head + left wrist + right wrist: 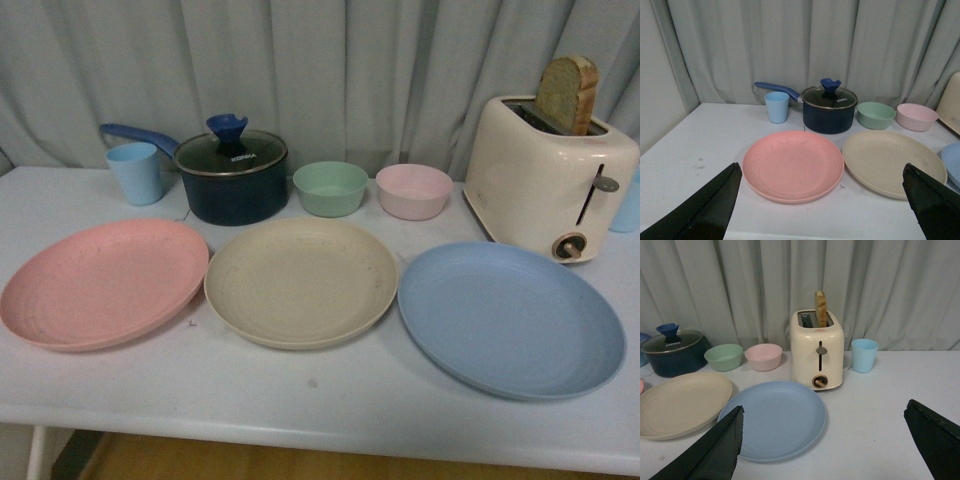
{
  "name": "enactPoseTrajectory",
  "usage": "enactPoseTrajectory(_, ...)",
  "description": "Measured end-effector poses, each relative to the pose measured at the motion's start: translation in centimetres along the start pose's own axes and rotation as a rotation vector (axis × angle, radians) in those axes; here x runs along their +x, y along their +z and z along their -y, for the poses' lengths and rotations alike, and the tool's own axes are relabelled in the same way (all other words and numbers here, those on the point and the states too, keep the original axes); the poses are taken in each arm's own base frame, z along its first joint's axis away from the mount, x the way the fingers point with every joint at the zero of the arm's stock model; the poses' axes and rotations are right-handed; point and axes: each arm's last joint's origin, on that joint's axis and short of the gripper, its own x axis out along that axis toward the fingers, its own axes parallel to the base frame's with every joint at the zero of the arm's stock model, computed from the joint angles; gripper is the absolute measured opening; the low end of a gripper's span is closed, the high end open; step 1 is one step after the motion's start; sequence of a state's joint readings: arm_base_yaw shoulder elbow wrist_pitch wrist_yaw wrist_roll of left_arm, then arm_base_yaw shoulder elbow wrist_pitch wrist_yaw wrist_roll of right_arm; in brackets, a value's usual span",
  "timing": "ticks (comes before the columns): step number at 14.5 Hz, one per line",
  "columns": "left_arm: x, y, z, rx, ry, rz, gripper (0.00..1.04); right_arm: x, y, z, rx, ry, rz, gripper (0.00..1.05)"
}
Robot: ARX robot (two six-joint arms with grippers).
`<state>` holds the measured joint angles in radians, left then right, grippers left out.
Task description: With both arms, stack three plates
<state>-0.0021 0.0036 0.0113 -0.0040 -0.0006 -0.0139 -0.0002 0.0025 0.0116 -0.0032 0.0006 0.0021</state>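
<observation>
We see the beige plate (300, 282) flat on the table (320, 410), the pink plate (100, 283) just left of it, the blue plate (510, 318) just right. Our left hand (820, 172) faces the pink one, our right hand (824, 407) the blue; both stand wide, holding nothing.

Three shallow round matte plates, unstacked, in a row.
Speckled pink plate (103, 283) at left, beige plate (300, 280) in the middle, light blue plate (512, 318) at right and slightly nearer the front edge; all lie flat, right side up and empty. Neighbouring rims sit just beside each other; whether they touch cannot be told. Left gripper (821, 170) and right gripper (824, 412) each show black fingers spread wide, holding nothing.
</observation>
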Motion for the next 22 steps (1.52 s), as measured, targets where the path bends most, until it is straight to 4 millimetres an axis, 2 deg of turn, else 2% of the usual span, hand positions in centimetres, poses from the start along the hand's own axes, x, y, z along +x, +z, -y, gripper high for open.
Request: enactPoseTrajectory(22,0.00,0.00,0.00,0.000,0.000,0.000,0.98,0.00,0.00,0.00,0.000,0.000,0.000,0.98)
